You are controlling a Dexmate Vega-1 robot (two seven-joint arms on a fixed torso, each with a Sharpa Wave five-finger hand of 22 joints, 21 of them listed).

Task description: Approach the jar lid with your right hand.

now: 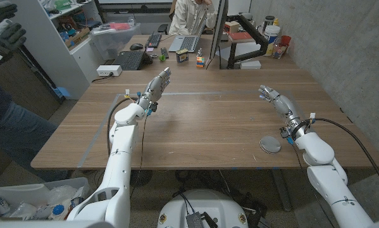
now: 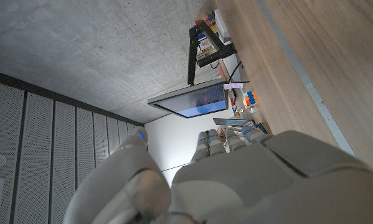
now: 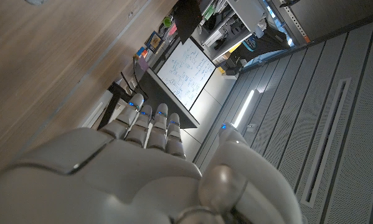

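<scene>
A round grey jar lid [image 1: 270,143] lies flat on the wooden table [image 1: 214,120] near its front right edge. My right hand [image 1: 273,98] hangs above the table farther back than the lid, fingers apart and holding nothing; its palm and extended fingers [image 3: 150,124] face the wrist camera. My left hand [image 1: 158,83] is raised over the table's left part, fingers straight and together, empty. The left wrist view has that hand's palm [image 2: 248,174] large in the foreground.
A person [image 1: 190,14] sits at a laptop [image 1: 184,43] behind the table, near a monitor [image 1: 218,31] and small coloured cubes [image 1: 200,61]. A keyboard [image 1: 129,60] lies at the back left. Another person's gloved hand [image 1: 2,31] is at the left edge.
</scene>
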